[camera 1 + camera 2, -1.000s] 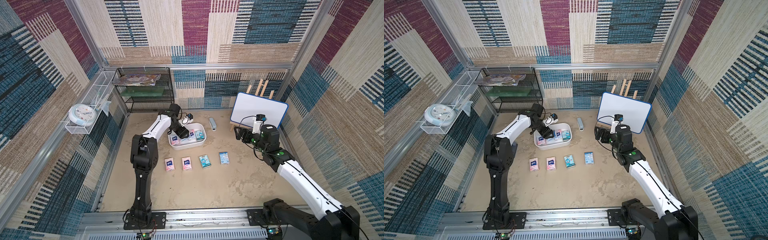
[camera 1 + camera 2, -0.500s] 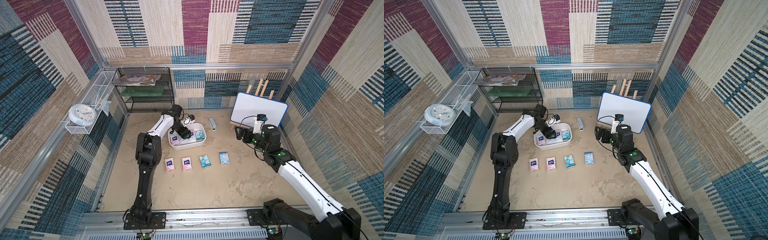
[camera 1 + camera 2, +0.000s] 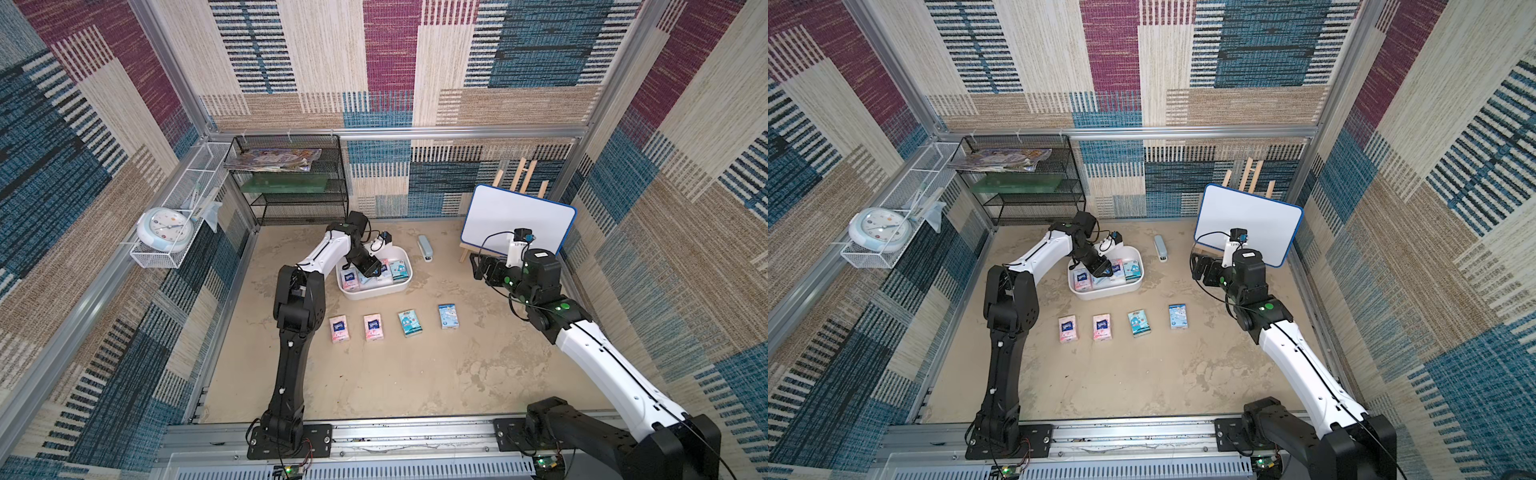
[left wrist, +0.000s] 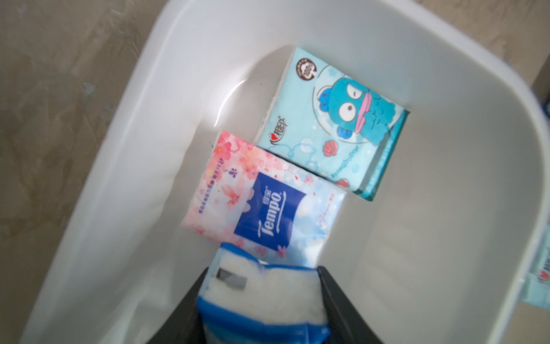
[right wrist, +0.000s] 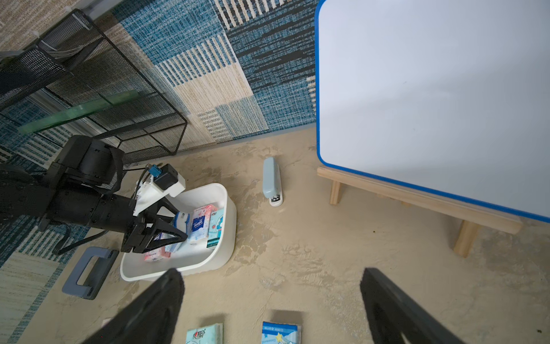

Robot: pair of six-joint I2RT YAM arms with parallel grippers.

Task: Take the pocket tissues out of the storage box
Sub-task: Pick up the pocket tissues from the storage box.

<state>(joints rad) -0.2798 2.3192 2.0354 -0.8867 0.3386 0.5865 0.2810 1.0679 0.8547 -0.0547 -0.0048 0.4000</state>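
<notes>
The white storage box (image 3: 374, 294) stands mid-floor, and my left gripper (image 3: 371, 268) reaches down into it. In the left wrist view, the left gripper (image 4: 262, 269) is closing on a blue-and-white pocket tissue packet (image 4: 262, 297). Past it in the box lie a pink Tempo packet (image 4: 262, 205) and a teal cartoon packet (image 4: 327, 125). Another pink packet (image 3: 349, 279) lies at the box's left end. Several packets (image 3: 373, 327) lie in a row on the floor in front of the box. My right gripper (image 5: 271, 271) hangs open and empty to the right of the box.
A grey-blue stapler (image 3: 425, 248) lies just right of the box. A whiteboard on a wooden easel (image 3: 519, 220) stands at the back right. A black mesh shelf (image 3: 291, 187) is at the back left, with a white wire basket holding a clock (image 3: 164, 226) on the left wall.
The left gripper has moved a little lower inside the box and is closing on the blue-and-white packet. The right arm has not moved.
</notes>
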